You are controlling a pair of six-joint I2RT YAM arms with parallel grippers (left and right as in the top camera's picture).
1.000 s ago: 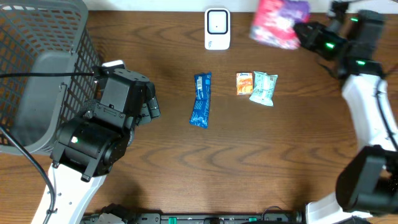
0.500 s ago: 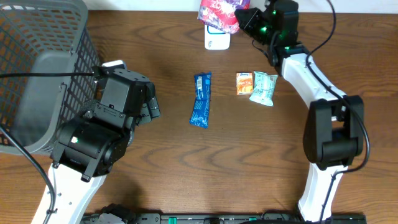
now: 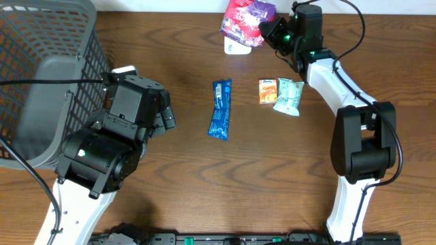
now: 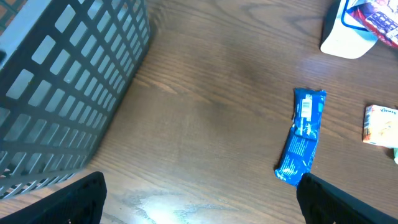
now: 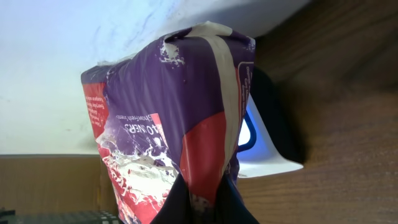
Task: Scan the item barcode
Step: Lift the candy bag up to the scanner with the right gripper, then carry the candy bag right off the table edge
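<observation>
**Pack swung in over the scanner**

Within the last second the right gripper (image 3: 268,29), pinching the red-and-purple crinkly pack of liners, has carried it from just to the right to hang over the small white scanner (image 3: 235,47); a scan looks imminent. The left gripper (image 3: 164,114) waits spread wide beside the grey mesh basket (image 3: 41,82). Dark wood-grain table (image 3: 272,177), pale wall (image 5: 62,68) behind

Even bright light; glare patch on table (image 4: 163,210); focus sharp.
</observation>
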